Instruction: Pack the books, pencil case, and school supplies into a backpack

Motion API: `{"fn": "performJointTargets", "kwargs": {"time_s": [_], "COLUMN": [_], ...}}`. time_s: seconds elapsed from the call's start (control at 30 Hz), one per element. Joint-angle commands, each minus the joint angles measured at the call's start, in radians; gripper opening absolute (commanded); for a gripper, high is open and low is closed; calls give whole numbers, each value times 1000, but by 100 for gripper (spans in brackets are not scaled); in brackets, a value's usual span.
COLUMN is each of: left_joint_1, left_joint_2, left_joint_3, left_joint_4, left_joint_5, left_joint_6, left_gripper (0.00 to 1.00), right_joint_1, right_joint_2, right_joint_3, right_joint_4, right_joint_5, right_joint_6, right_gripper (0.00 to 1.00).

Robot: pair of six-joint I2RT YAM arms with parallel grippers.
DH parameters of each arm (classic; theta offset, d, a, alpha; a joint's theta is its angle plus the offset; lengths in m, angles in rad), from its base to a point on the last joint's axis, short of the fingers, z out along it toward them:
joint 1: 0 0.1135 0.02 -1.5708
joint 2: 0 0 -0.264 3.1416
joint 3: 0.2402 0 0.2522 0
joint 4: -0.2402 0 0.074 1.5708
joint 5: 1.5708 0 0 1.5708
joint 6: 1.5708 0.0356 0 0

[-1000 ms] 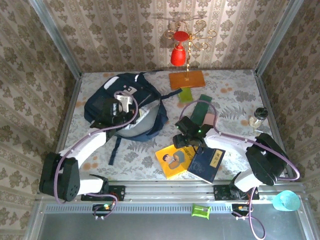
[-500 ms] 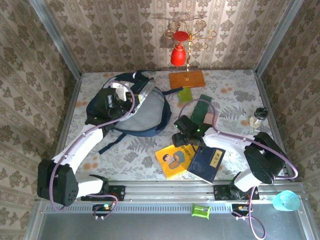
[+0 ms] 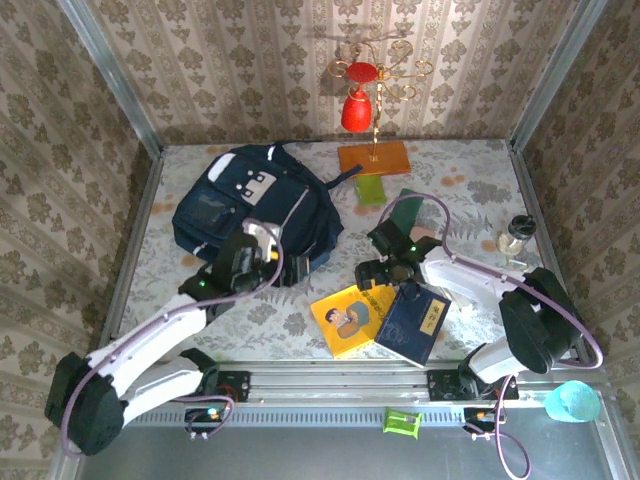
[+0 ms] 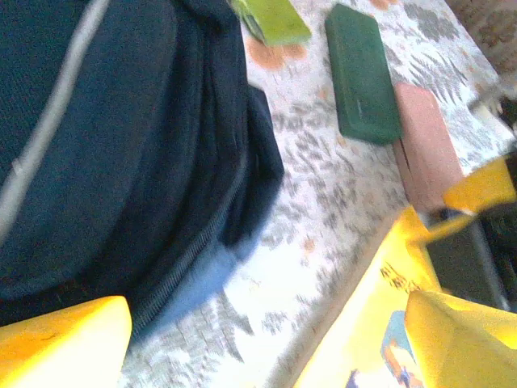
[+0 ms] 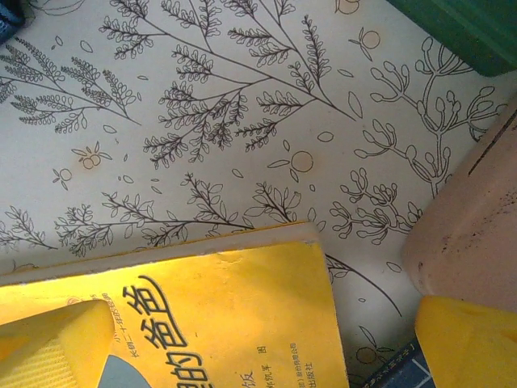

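The navy backpack [image 3: 250, 200] lies flat at the back left, its zip edge [image 4: 194, 242] just left of my left gripper [image 3: 293, 270]. That gripper [image 4: 262, 347] is open above bare cloth, between the backpack and the yellow book [image 3: 350, 318]. My right gripper [image 3: 378, 276] hangs open over the yellow book's far corner [image 5: 226, 323], gripping nothing. The navy book [image 3: 415, 325] lies to the right, overlapping the yellow one. Beyond it lie the supplies: a light green piece [image 3: 371, 190], a dark green piece [image 4: 361, 73] and a pink piece [image 5: 477, 218]. The pencil case is the dark green piece.
An orange slab [image 3: 373, 158] with a gold stem and red bell stands at the back centre. A small jar [image 3: 517, 235] sits near the right wall. Patterned cloth [image 3: 290, 315] lies bare in front of the backpack.
My left gripper has let go of the backpack and drawn back toward the yellow book. The backpack has dropped flat. My right gripper has opened wider and shifted slightly right.
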Motion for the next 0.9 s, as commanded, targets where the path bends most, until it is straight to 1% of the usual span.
{"fn": "performJointTargets", "kwargs": {"time_s": [0.0, 0.1, 0.2, 0.3, 0.37, 0.43, 0.5, 0.53, 0.7, 0.8, 0.87], "left_joint_1": [-65, -138, -187, -209, -221, -226, -226, -223, -182, -128, -98], "left_joint_2": [19, 102, 203, 306, 361, 421, 464, 474, 522, 553, 538], "left_joint_3": [-105, -113, -109, -102, -101, -77, -44, -31, 73, 122, 150], "left_joint_4": [-20, 29, 101, 146, 237, 301, 335, 345, 327, 311, 254], "left_joint_5": [23, 79, 125, 151, 179, 217, 237, 235, 262, 266, 224], "left_joint_6": [-237, -295, -329, -355, -373, -386, -386, -383, -327, -289, -234], "left_gripper": [86, 83, 81, 79, 77, 73, 66, 61, 46, 42, 43], "right_joint_1": [-29, -39, -39, -42, -42, -41, -42, -42, -42, -42, -43], "right_joint_2": [46, 87, 108, 128, 141, 149, 148, 142, 131, 130, 134], "right_joint_3": [13, 34, 31, 31, 31, 31, 26, 18, -7, -6, 16], "right_joint_4": [-37, -37, -4, 5, 13, 17, 26, 35, 116, 156, 140], "right_joint_5": [-96, -140, -188, -199, -216, -228, -240, -250, -310, -296, -262], "right_joint_6": [18, 1, 3, 10, 12, 19, 22, 29, 92, 114, 88], "right_gripper": [97, 97, 94, 92, 90, 87, 85, 83, 73, 71, 71]}}
